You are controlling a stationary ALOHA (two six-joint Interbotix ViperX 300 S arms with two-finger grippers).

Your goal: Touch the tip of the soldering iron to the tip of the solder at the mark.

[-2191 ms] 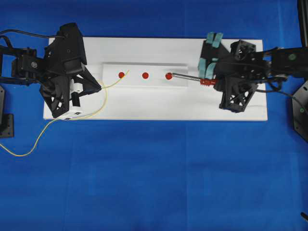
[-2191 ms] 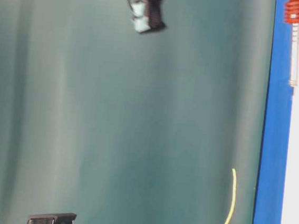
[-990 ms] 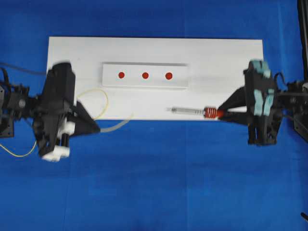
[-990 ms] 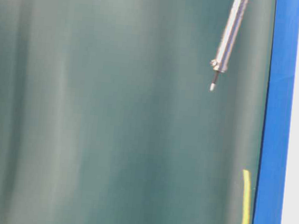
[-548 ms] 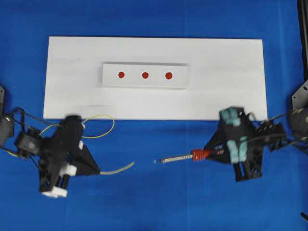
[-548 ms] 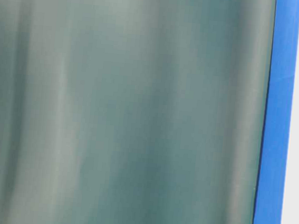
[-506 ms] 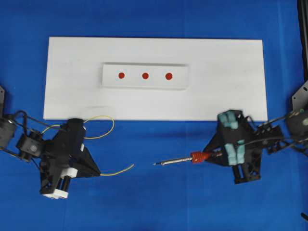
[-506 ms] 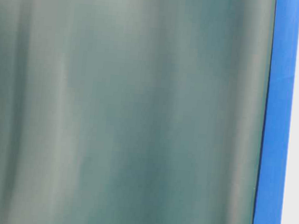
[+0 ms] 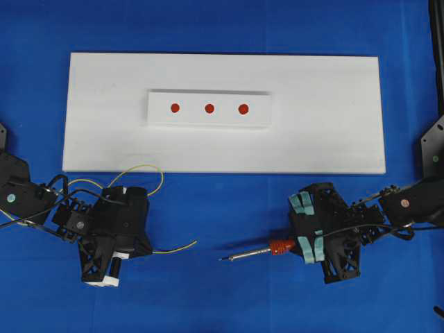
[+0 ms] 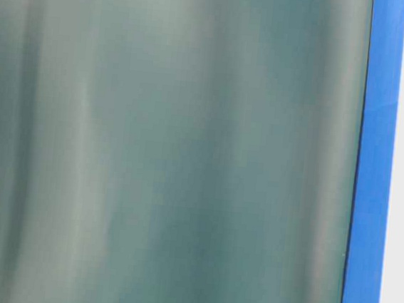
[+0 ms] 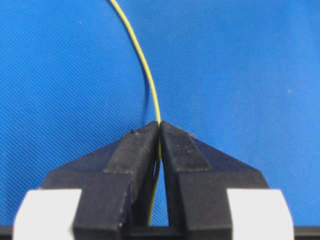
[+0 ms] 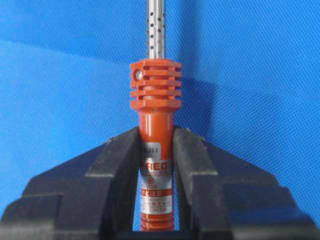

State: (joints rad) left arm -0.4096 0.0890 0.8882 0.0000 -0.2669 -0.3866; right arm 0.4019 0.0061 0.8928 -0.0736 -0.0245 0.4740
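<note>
Seen from overhead, both arms sit low over the blue cloth (image 9: pixel 229 305), below the white board (image 9: pixel 333 125); the left gripper (image 9: pixel 142 251) is at the lower left, the right gripper (image 9: pixel 295 244) at the lower right, and they face each other across a bare stretch of cloth.

The left gripper's jaws are pressed together on the solder (image 9: pixel 173 248); in the left wrist view the two black fingers (image 11: pixel 137 150) meet at their tips with the yellow wire pinched between them, and the wire runs on out of the grip in a gentle curve over the cloth. From overhead its free end points right toward the iron, while the rest loops back over the arm and up to the board's lower edge.

The right gripper is clamped on the iron (image 9: pixel 267 250); the right wrist view shows the fingers (image 12: pixel 120 160) squeezing the red handle from both sides, just behind its ribbed collar, with the perforated silver shaft pointing straight away from the camera. From overhead the iron lies nearly level, its dark tip aimed left at the solder's end; the two tips are near but apart.

The raised strip (image 9: pixel 260 119) on the board carries three red marks (image 9: pixel 209 108) in a row; both tools are well apart from them, off the board altogether.

The table-level view shows only a blurred grey-green backdrop, a band of blue, and the marks at its right edge; neither arm appears there.
</note>
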